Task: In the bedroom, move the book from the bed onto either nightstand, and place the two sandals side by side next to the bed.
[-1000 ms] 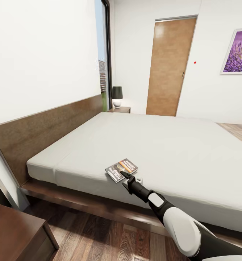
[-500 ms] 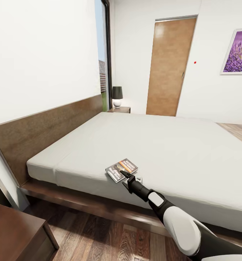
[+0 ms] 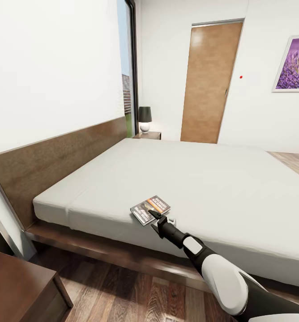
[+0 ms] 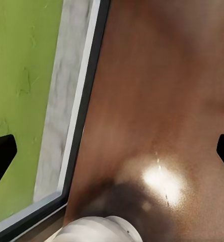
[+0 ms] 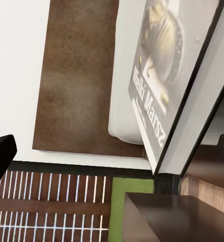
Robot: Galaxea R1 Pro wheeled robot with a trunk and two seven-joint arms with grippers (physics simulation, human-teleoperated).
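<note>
Bedroom walls are white, and the bed is wide and plain. Near its close edge lies the book, flat on the mattress, its long axis running diagonally toward the headboard. The right gripper is at the book's near corner — one finger over the cover; whether the jaws press it, I cannot tell. The nightstand waits low on the left side. I judge the right arm is the nearer one.
</note>
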